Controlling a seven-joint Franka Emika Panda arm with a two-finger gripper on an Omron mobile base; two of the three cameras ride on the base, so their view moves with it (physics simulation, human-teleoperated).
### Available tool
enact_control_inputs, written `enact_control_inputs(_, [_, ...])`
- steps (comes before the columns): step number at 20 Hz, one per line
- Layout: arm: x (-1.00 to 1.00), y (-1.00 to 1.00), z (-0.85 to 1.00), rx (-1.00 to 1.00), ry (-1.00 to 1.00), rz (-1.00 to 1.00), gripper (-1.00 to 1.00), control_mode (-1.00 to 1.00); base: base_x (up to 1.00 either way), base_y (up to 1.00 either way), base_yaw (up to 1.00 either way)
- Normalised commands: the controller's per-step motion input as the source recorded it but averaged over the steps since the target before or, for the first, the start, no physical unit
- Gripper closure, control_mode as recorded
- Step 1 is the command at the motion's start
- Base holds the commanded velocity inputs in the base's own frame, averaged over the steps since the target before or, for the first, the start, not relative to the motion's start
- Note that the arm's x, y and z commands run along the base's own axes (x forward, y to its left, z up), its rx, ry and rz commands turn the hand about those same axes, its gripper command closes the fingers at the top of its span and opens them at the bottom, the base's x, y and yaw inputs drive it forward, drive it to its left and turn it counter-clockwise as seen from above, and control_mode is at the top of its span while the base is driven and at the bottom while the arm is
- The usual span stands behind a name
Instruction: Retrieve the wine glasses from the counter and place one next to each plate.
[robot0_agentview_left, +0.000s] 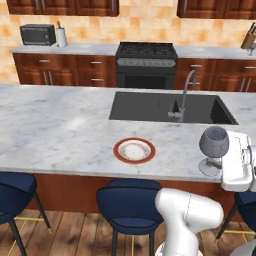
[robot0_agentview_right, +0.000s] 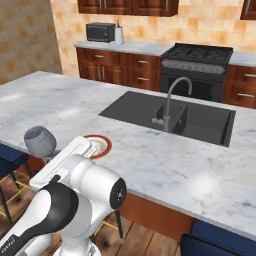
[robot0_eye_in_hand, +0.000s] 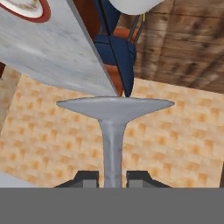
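Observation:
My gripper (robot0_eye_in_hand: 112, 178) is shut on the thin stem of a smoky grey wine glass (robot0_eye_in_hand: 113, 131), whose round foot sits just beyond the fingertips (robot0_eye_in_hand: 87, 178). The glass (robot0_agentview_left: 214, 142) is held upright in the air at the island's front edge, right of the red-rimmed plate (robot0_agentview_left: 134, 150), with my white hand (robot0_agentview_left: 237, 161) on its right side. From the other side the glass (robot0_agentview_right: 40, 141) is left of my hand, which covers part of that plate (robot0_agentview_right: 102, 145). A plain pale plate (robot0_agentview_left: 4, 144) is cut off at the far left. The counter (robot0_agentview_left: 75, 48) runs along the tan back wall.
A dark sink (robot0_agentview_left: 150, 106) with a curved faucet (robot0_agentview_left: 184, 95) is set in the island behind the plate. Blue stools (robot0_agentview_left: 127, 200) stand along the island's front. On the back counter are a microwave (robot0_agentview_left: 37, 34) and a knife block (robot0_agentview_left: 248, 40), beside the stove (robot0_agentview_left: 146, 52).

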Motion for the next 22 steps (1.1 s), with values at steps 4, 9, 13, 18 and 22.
enact_control_inputs(4, [0.0,0.0,0.0,0.0,0.0,0.0,1.0,1.0,0.76,-0.01,0.05])
enact_control_inputs(9, [0.99,-0.12,-0.27,0.0,0.0,0.01,1.0,-1.0,0.0,0.0,0.0])
enact_control_inputs(13, [0.86,-0.13,-0.31,0.0,0.0,0.07,1.0,-1.0,0.0,0.0,0.0])
enact_control_inputs(18, [0.84,-0.34,-0.45,0.01,0.0,0.15,1.0,-1.0,0.0,0.0,0.0])
enact_control_inputs(22, [0.83,-0.3,-0.46,0.0,0.0,0.14,1.0,-1.0,0.0,0.0,0.0])
